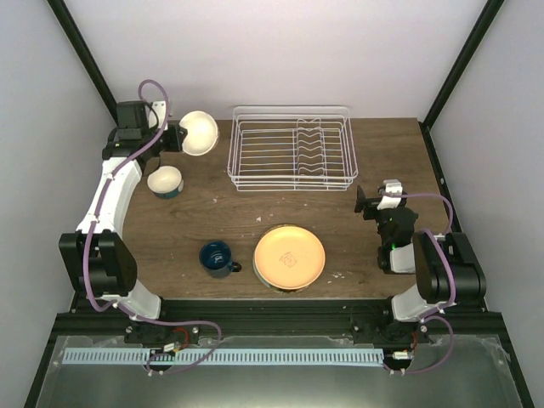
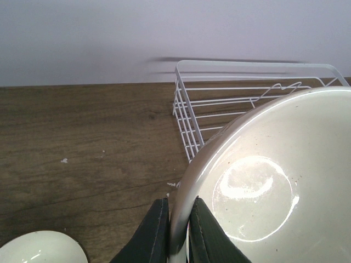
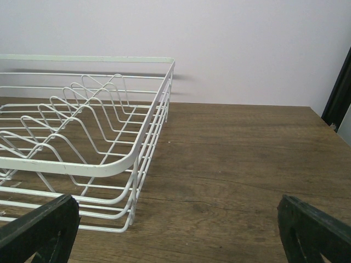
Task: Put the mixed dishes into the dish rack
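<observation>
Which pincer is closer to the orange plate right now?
Right. The right pincer is open, beyond and right of the orange plate, beside the dish rack; the left pincer is at the far left corner, shut on the cream bowl.

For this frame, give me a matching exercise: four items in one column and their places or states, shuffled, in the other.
Items:
1. cream bowl
2. dark blue mug
3. orange-yellow plate
4. dish rack

Places or states:
A. lying flat on the table, right of the mug
B. empty, at the table's far side
C. rim pinched by the left gripper
D. upright on the table, left of the plate

Pairs: 1-C, 2-D, 3-A, 4-B
</observation>
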Controlling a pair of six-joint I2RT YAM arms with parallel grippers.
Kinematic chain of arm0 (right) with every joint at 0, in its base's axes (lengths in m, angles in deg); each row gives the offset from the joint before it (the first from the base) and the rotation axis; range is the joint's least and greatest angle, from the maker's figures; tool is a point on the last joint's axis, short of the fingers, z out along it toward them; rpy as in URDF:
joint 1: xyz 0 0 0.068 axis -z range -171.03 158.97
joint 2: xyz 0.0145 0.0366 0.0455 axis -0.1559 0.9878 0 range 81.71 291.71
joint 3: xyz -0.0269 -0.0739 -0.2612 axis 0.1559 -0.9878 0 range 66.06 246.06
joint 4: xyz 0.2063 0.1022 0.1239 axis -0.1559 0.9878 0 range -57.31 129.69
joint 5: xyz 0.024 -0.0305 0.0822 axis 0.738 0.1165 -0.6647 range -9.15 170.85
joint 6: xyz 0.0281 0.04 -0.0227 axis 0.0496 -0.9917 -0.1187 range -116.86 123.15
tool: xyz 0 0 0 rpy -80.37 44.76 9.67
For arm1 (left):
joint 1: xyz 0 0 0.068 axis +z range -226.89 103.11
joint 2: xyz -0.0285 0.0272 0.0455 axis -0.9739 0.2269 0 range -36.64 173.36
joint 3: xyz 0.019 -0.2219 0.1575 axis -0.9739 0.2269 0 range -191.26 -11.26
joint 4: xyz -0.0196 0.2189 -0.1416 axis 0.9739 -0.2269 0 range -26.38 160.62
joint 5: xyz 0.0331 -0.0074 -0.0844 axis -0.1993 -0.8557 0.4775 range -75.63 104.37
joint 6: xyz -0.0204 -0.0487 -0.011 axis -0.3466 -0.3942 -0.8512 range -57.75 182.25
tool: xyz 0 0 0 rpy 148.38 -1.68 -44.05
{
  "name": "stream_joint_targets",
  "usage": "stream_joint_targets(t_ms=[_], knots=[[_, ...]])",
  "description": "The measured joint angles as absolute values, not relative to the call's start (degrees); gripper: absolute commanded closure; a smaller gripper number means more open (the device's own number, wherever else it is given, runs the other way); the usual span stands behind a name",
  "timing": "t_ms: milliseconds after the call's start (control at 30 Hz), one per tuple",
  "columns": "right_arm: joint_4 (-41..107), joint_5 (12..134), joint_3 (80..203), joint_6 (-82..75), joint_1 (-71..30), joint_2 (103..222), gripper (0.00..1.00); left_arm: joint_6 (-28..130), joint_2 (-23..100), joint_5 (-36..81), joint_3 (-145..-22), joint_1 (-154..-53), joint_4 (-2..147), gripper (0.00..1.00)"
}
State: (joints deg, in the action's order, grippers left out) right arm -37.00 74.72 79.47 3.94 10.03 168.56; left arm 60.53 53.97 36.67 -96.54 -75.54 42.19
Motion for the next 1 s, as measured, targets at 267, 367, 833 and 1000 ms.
stream_joint_targets(t_ms=[267,367,833,1000], knots=[[-37.00,74.72,79.47,3.94,10.03,168.58,0.00,60.53,53.90,36.65,-95.79,-75.54,42.24,1.00],[-36.98,74.72,79.47,3.94,10.03,168.56,0.00,60.51,53.90,36.67,-95.75,-75.54,42.28,1.00],[-36.98,74.72,79.47,3.92,10.01,168.56,0.00,60.23,53.93,36.93,-95.27,-75.54,43.13,1.00],[-36.98,74.75,79.47,3.94,10.03,168.56,0.00,59.57,53.95,36.93,-95.25,-75.54,43.90,1.00]])
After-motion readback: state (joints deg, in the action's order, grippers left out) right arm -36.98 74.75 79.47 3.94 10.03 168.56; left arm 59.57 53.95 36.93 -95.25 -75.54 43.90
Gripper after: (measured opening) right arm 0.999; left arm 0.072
